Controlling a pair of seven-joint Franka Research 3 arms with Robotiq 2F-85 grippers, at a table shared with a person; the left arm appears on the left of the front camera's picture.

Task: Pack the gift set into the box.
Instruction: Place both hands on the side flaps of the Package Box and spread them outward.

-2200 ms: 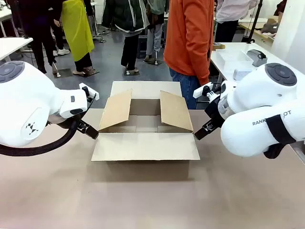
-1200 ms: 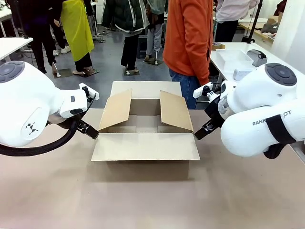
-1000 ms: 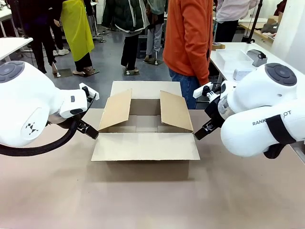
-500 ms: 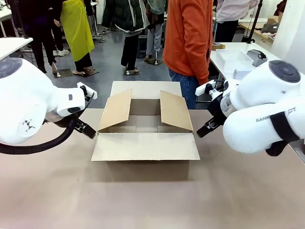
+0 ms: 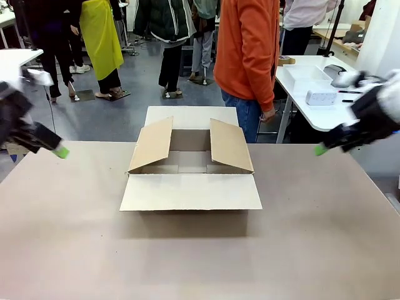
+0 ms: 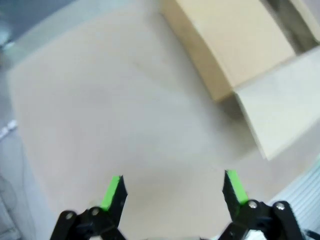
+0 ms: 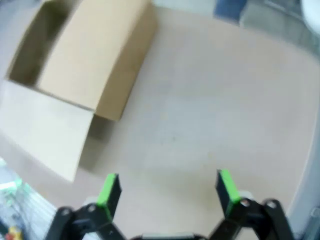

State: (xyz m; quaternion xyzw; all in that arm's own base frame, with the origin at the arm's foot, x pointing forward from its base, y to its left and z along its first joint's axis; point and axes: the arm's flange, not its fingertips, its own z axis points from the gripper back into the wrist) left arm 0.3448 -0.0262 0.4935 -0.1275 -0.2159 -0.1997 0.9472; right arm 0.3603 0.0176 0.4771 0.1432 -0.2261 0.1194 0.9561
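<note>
The box [image 5: 190, 164] is a large brown cardboard carton in the middle of the table, with all four flaps open and nothing visible inside. The gift set is out of view. My left gripper [image 5: 58, 151] hovers at the table's far left edge, well away from the box. In the left wrist view the gripper [image 6: 175, 189] is open and empty over bare table, with the box [image 6: 240, 45] at upper right. My right gripper [image 5: 322, 149] hangs at the far right. It [image 7: 167, 188] is open and empty, with the box [image 7: 95, 55] at upper left.
A person in an orange top [image 5: 247, 50] stands at the far edge behind the box. A white side table [image 5: 312, 78] with a white device [image 5: 322, 97] lies back right. Bare beige tabletop [image 5: 200, 262] spreads in front of the box and on both sides.
Both arms have swung away from the box's sides, the left toward the far left edge and the right toward the far right. The box has not moved.
</note>
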